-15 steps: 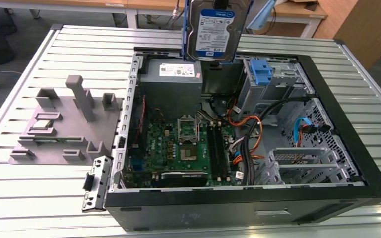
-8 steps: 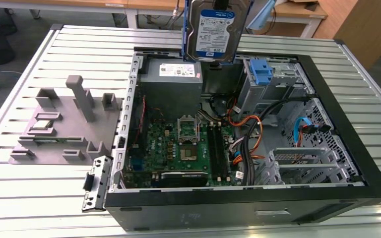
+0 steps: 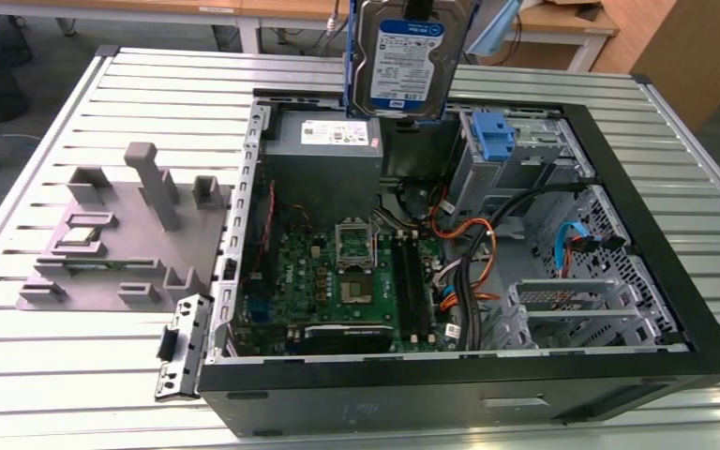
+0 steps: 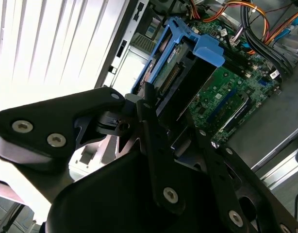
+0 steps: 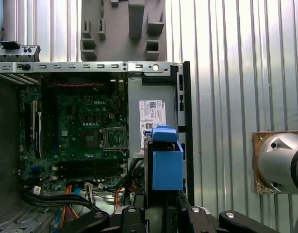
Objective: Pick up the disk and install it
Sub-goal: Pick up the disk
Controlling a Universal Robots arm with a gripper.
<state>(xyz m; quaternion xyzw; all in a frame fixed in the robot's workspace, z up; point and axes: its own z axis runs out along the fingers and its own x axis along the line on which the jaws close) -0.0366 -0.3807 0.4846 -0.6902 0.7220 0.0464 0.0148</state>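
Observation:
The disk (image 3: 405, 61), a silver hard drive with a white-and-blue label and blue rails along its edges, hangs upright in the air above the back of the open computer case (image 3: 460, 398). In the exterior view it sits over the power supply (image 3: 329, 141) and beside the drive bay (image 3: 529, 155). My gripper (image 4: 169, 114) is shut on the disk, with a black finger (image 4: 150, 121) pressed against each side. In the first wrist view the disk's blue rail end (image 5: 167, 165) shows edge-on above my gripper (image 5: 163, 206).
The case lies open on a slatted metal table (image 3: 60, 375), showing the motherboard (image 3: 335, 281) and bundles of cables (image 3: 486, 234). A blue latch (image 3: 494, 141) stands at the drive bay. A grey fixture block (image 3: 123, 234) sits at the exterior view's left.

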